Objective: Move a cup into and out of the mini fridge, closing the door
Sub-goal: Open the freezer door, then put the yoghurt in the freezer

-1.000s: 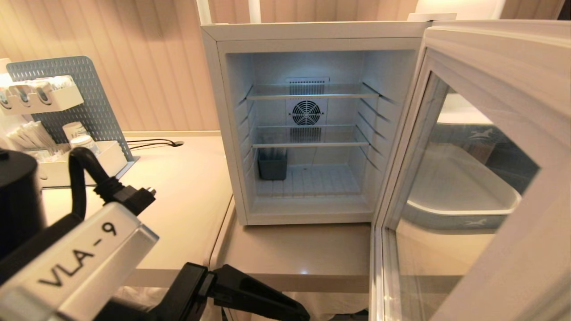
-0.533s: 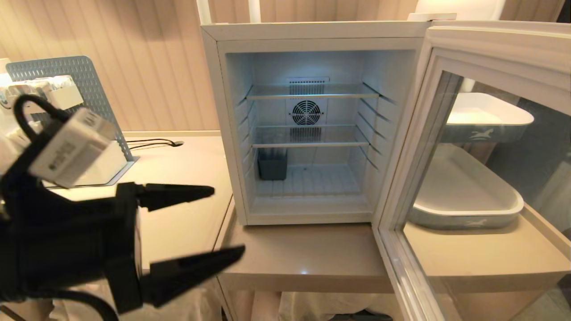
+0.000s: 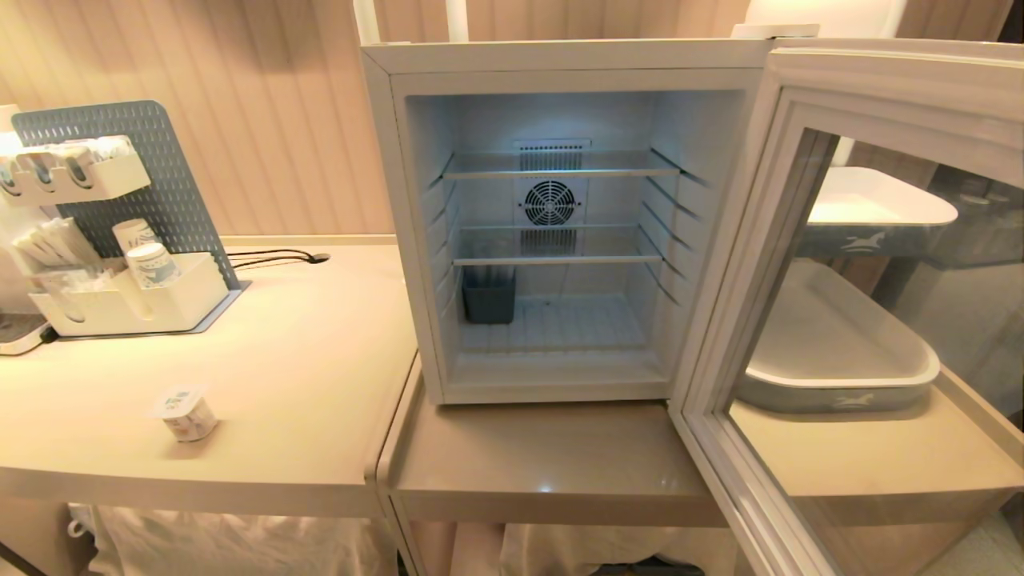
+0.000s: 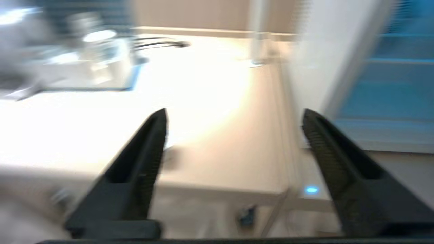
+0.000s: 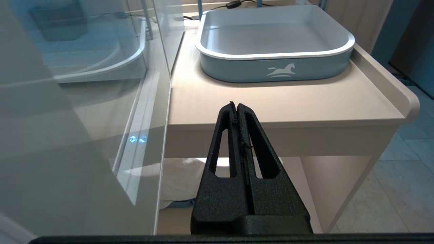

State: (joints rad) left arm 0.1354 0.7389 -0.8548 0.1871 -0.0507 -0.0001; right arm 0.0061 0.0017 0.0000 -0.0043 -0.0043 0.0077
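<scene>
The cup (image 3: 182,412), tiny and white with a foil lid, stands alone on the left table near its front edge. To its right the mini fridge (image 3: 560,64) stands lit, with bare glass shelves. Its door (image 3: 880,88) is swung wide open to the right. My left gripper (image 4: 234,112) is outside the head view. In the left wrist view it hangs before the table's front edge, open, with nothing between its fingers, and the fridge's white side (image 4: 322,51) lies ahead. My right gripper (image 5: 236,104) is shut and empty, low beside the open door's glass.
A white organizer on a grey pegboard (image 3: 120,304) holds paper cups (image 3: 148,260) at the back left. A dark bin (image 3: 488,300) sits on the fridge floor. A grey-blue tray (image 5: 276,69) rests on the right table behind the door. A cable (image 3: 272,258) runs along the wall.
My left arm, which filled the lower left of the head view, has swung out of it, uncovering the cup on the table. The door has swung a little wider.
</scene>
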